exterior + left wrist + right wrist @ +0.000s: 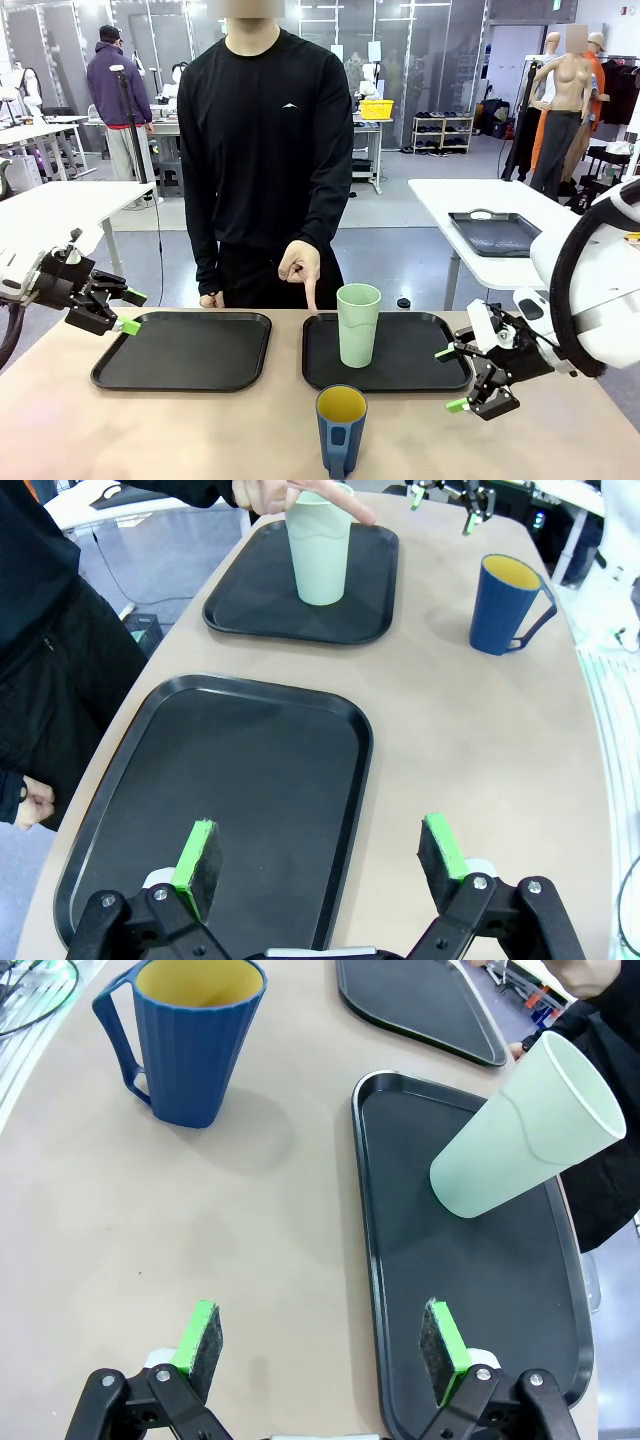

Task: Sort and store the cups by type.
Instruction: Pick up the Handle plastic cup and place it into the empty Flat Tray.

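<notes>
mint tumbler (358, 325): standing upright on the right-hand black tray (420, 360), toward that tray's left part
blue mug (341, 430): yellow inside, sitting straight on the surface (200, 430) near its front edge, just in front of the right tray, handle facing the robot
left tray (185, 350): black, bare, sits toward the surface's far left
person's hand (300, 268): index finger pointing down at the right tray's far left corner, right beside the tumbler
left end effector (130, 312): released, jaws wide, hovering over the left tray's left edge
right end effector (452, 378): also released, fingers spread, hanging by the right tray's right front corner, gripping nothing
</notes>
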Robot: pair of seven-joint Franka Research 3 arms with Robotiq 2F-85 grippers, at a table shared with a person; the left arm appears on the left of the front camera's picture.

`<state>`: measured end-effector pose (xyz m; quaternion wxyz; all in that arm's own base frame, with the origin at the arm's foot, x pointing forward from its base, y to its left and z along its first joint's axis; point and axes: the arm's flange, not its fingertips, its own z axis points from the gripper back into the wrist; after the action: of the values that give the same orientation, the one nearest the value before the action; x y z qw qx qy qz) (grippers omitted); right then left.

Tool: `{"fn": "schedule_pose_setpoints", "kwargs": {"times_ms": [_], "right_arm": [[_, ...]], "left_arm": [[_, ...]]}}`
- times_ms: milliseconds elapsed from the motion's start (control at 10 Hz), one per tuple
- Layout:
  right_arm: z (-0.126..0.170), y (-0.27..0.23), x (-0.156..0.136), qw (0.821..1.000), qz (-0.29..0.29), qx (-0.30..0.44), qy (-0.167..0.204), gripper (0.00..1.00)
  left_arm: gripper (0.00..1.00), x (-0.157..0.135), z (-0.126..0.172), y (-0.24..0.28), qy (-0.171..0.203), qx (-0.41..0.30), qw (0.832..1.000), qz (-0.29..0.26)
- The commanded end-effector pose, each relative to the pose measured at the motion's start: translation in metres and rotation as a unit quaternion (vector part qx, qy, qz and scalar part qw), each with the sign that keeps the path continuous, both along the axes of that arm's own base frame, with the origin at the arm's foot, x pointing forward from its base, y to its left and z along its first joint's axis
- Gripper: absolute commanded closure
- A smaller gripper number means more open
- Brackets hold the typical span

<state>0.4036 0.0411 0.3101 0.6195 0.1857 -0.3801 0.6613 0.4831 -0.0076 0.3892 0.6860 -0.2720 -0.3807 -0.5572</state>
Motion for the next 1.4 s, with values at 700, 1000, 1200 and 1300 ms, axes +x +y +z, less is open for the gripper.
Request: {"fn": "schedule_pose_setpoints", "kwargs": {"times_ms": [700, 1000, 1200, 1300], "right_arm": [[-0.041, 0.059, -0.033, 0.980, 0.140, 0.135, 0.045, 0.00], [-0.057, 0.078, -0.031, 0.976, 0.149, 0.148, 0.062, 0.00], [-0.065, 0.091, -0.026, 0.975, 0.140, 0.158, 0.066, 0.00], [-0.068, 0.097, -0.024, 0.975, 0.139, 0.162, 0.068, 0.00]], "left_arm": [[0.00, 0.000, -0.001, -0.001, -0.007, -0.012, 1.000, -0.004], [0.00, 0.000, -0.001, -0.001, -0.007, -0.012, 1.000, -0.004], [0.00, 0.000, -0.001, -0.001, -0.007, -0.012, 1.000, -0.004], [0.00, 0.000, -0.001, -0.001, -0.007, -0.012, 1.000, -0.004]]}}
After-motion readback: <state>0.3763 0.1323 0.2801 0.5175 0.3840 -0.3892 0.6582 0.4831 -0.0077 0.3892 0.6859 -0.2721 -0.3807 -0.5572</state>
